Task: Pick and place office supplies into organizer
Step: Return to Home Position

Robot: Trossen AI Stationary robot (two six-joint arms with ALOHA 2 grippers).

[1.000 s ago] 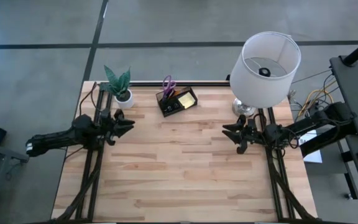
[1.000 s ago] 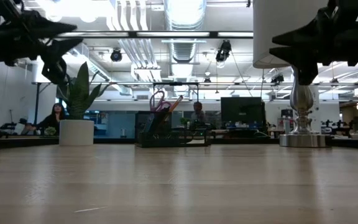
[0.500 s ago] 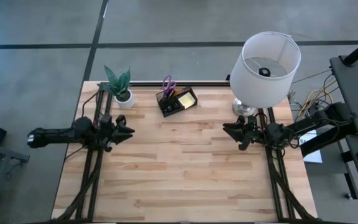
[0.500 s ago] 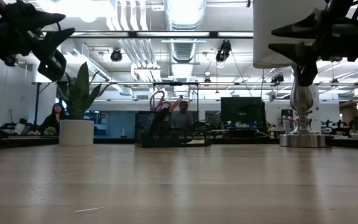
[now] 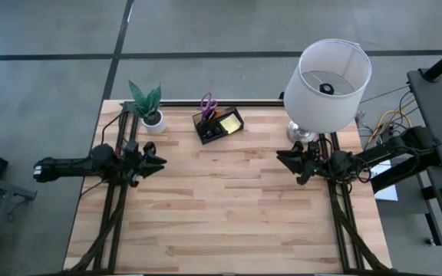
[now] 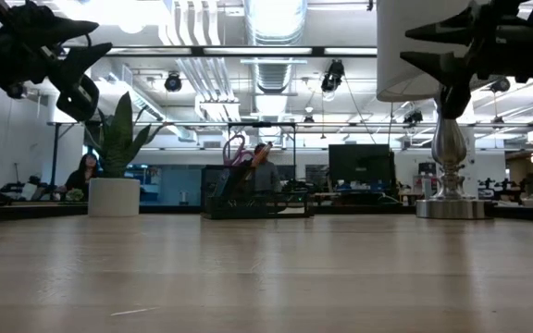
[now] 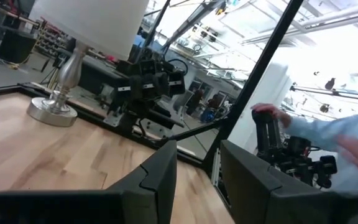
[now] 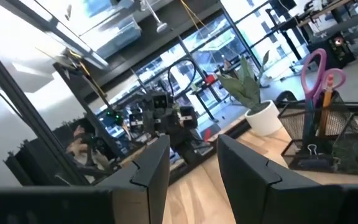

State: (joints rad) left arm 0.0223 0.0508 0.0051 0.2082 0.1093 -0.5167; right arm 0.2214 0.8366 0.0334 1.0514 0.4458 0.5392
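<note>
Hovering at opposite table sides, the left gripper (image 5: 159,158) and right gripper (image 5: 282,159) are gaping empty; the organizer (image 5: 213,136) is standing between plant (image 5: 146,100) and lamp (image 5: 328,75), holding scissors (image 5: 207,103) and sticky-note pad (image 5: 228,122).

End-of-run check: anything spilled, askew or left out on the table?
Nothing stands out. Organizer sits slightly angled at the back, scissors upright in it, pad inside. Plant, lamp upright. Left claw, right claw open, empty, at the sides.
</note>
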